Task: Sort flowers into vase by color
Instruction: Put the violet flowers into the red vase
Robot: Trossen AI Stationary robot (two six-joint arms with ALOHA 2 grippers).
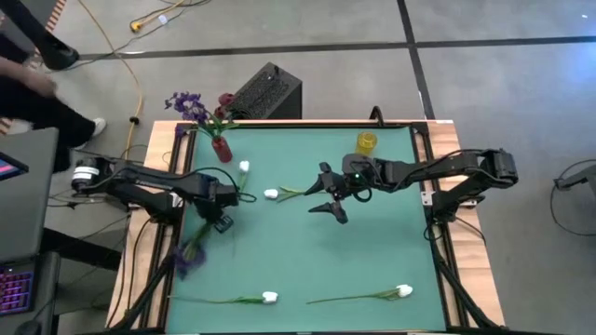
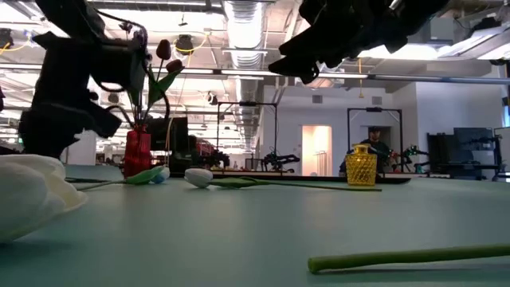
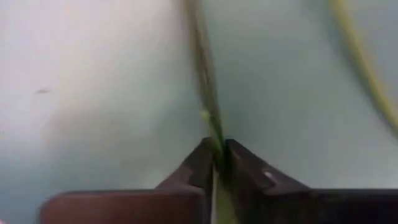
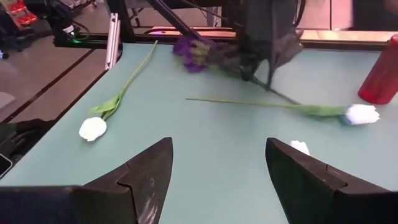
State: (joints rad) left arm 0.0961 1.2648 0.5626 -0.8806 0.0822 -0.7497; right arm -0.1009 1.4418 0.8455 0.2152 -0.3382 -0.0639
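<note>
Four white tulips lie on the green table (image 1: pixel 372 251): one (image 1: pixel 244 167) beside the left pincer, one (image 1: pixel 271 194) toward the middle, and two at the near edge (image 1: pixel 269 298) (image 1: pixel 404 291). One purple flower (image 1: pixel 189 253) lies at the table's left side, its stem pinched in the left pincer (image 1: pixel 222 210), whose fingers (image 3: pixel 202 167) are pressed together on it. One red vase (image 1: pixel 221 148) at the far left corner holds purple blooms (image 1: pixel 186 102) and two red tulips (image 1: pixel 226 100). One yellow vase (image 1: pixel 367 142) stands at the far edge. The right pincer (image 1: pixel 328 197) hovers over the table's middle, fingers (image 4: pixel 149 165) spread and holding nothing.
</note>
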